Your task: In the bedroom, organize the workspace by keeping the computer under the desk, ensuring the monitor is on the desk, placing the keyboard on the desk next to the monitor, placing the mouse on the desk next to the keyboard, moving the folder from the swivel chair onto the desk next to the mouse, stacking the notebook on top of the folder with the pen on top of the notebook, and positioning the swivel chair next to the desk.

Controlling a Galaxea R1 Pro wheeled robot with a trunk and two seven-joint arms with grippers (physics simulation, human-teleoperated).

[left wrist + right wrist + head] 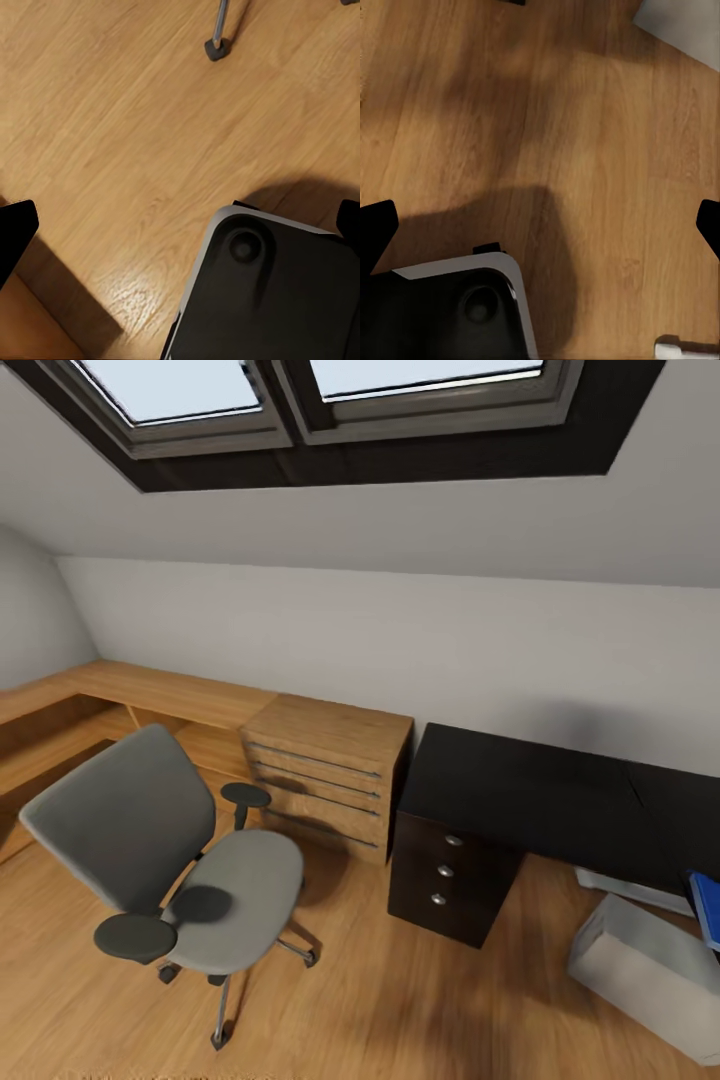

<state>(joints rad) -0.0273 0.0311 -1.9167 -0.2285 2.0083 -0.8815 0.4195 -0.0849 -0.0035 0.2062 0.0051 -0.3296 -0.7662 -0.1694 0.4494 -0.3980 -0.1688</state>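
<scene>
Attic bedroom with a sloped white ceiling, skylights up top and warm wood-plank floor (pixel 400 1020) everywhere. Landmark is the black desk with three round-knobbed drawers (pixel 540 800), so call that the counter. Its top looks bare from where I'm standing, no monitor or keyboard on it that I can see. Left of the counter sits a light wooden dresser (pixel 330 765), and further left, well apart from the counter, is the grey swivel chair with dark round armrests (pixel 200 860). The seat looks empty to me, no folder on it. Down at the counter's right end, on the floor, there's a pale grey boxy computer case (pixel 645 965) and, up at desk height, a blue flat thing (pixel 706 905) at the frame edge, maybe the folder, can't say for sure.

Both wrist views mostly look down at floor and the robot's own dark base. The left gripper (pixel 180 225) and right gripper (pixel 540 225) each show dark fingertips at opposite edges, so spread wide, holding nothing.

Risks, my guess: rolling forward could clip the chair's caster legs (pixel 217 46) or nudge the computer case. Misreading that blue thing is another.
</scene>
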